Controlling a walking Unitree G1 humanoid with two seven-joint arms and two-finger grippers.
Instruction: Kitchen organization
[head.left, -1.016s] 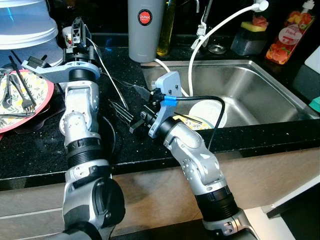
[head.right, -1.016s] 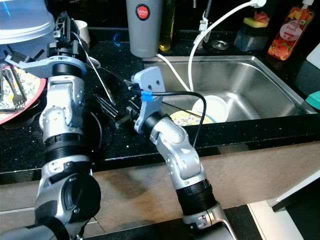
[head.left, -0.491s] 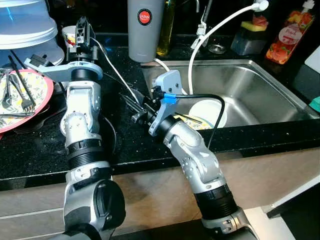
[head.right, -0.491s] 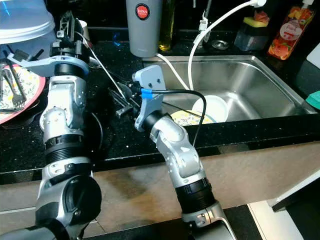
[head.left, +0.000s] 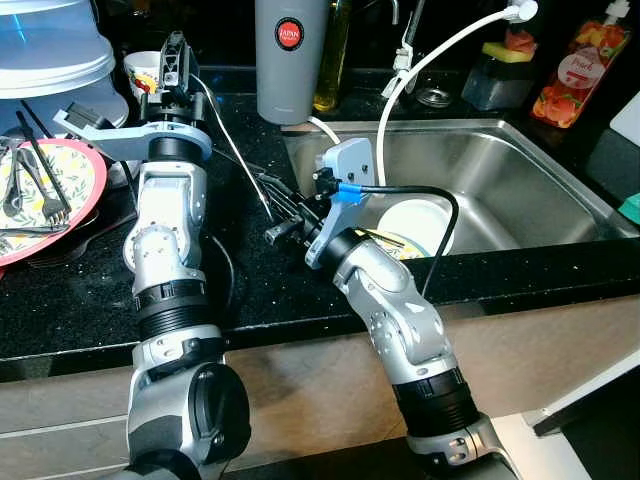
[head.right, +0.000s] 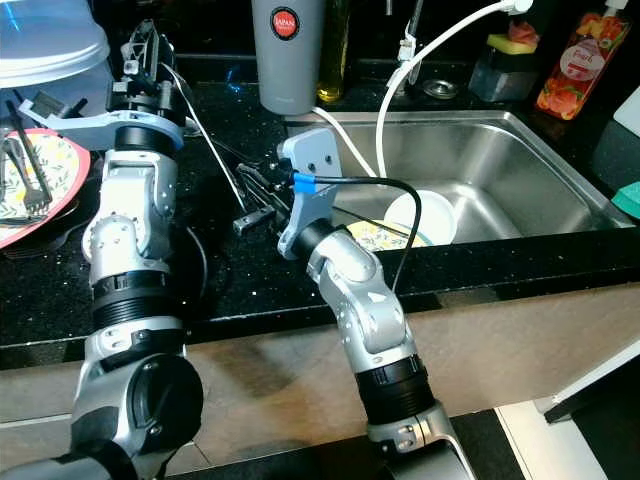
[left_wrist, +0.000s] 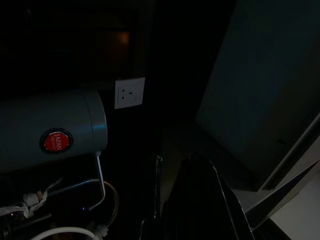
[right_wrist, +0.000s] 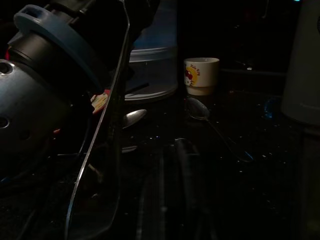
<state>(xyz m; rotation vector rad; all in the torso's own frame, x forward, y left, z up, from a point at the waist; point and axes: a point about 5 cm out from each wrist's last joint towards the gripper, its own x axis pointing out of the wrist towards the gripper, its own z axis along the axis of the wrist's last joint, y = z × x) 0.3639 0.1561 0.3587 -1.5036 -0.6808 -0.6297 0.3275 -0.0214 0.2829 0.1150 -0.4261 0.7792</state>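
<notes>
My right gripper (head.left: 268, 208) lies low over the black counter (head.left: 80, 300), just left of the sink (head.left: 520, 170), its two black fingers close together. My left gripper (head.left: 172, 52) is held high at the back of the counter, fingers together and pointing up beside a small cartoon cup (head.left: 140, 72). A spoon (right_wrist: 198, 109) lies on the counter in front of that cup (right_wrist: 201, 75). At the far left, a pink-rimmed plate (head.left: 85, 185) holds forks (head.left: 45, 190). In the sink sit a white bowl (head.left: 415, 225) and a patterned plate (head.left: 385, 243).
A grey tumbler (head.left: 290, 60) and an oil bottle (head.left: 333, 55) stand at the back. A clear lidded container (head.left: 50, 50) is at the back left. A white hose (head.left: 420, 70) arcs over the sink. A sponge holder (head.left: 505, 75) and soap bottle (head.left: 578, 70) stand back right.
My right gripper has moved only slightly to the right. The left gripper has shifted slightly right.
</notes>
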